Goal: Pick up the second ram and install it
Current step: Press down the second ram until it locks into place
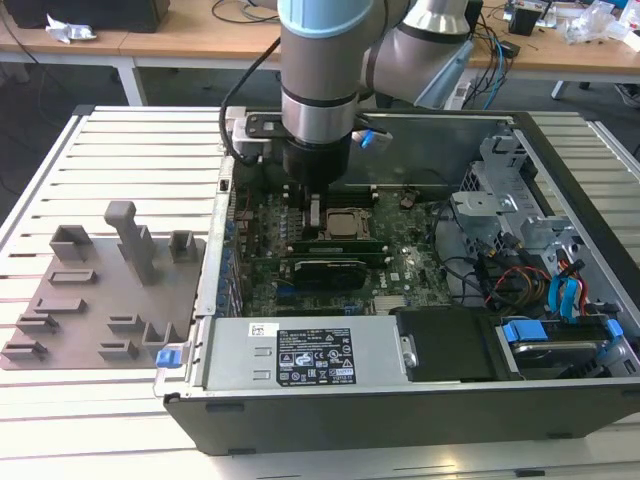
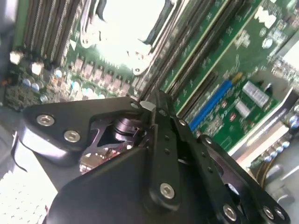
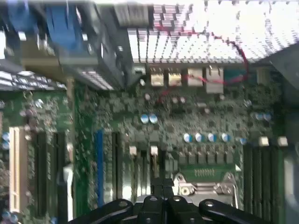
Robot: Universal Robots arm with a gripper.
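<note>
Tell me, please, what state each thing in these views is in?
Computer case: side panel off, motherboard exposed.
CPU socket: latched shut over the chip.
Ram stick: seated in a slot beside the socket.
Hand: shut, empty, fingertips just above the motherboard.
Grey holder blocks: empty.

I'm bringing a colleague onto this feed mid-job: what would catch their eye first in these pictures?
First, the robot arm reaching straight down into the open computer case, its gripper low over the motherboard beside the CPU socket. Next, a ram stick seated on the near side of the socket in the exterior view. Then the grey holder blocks on the slatted table, at the exterior view's left.
</note>
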